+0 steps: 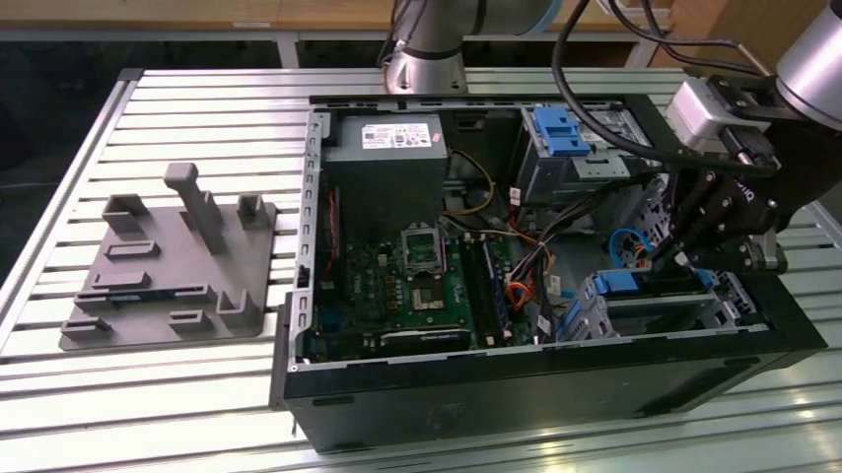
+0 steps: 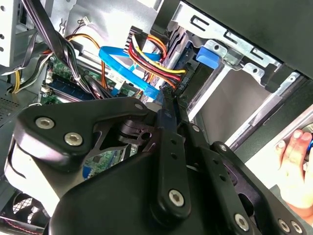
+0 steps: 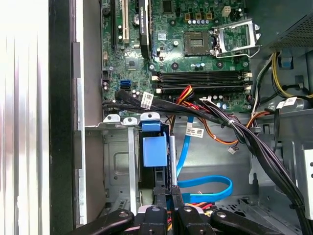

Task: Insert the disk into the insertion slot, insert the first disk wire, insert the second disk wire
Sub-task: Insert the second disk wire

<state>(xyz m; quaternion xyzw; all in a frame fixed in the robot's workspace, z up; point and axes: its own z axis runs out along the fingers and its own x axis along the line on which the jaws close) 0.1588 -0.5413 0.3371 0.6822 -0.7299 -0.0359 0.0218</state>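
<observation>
The disk (image 1: 648, 287), in its blue carrier (image 3: 154, 152), sits inside the insertion slot (image 1: 717, 310), a silver metal cage (image 3: 117, 161) at the case's corner on the exterior view's right. A red, yellow and black wire bundle (image 2: 156, 58) ends in a black plug at the disk's end. My gripper (image 1: 665, 258) hangs right behind the disk, its fingers almost closed (image 2: 168, 95). A flat blue wire (image 3: 205, 188) loops across the case floor, and its end runs in between my fingertips (image 3: 167, 191), close to the disk's connectors.
The open computer case holds a green motherboard (image 1: 408, 286), a power supply (image 1: 388, 158) and a grey bay with a blue latch (image 1: 559, 133). Thick black cables (image 3: 254, 142) cross beside the cage. A grey fixture (image 1: 172, 266) lies outside the case. A hand (image 2: 293, 156) shows beyond the case wall.
</observation>
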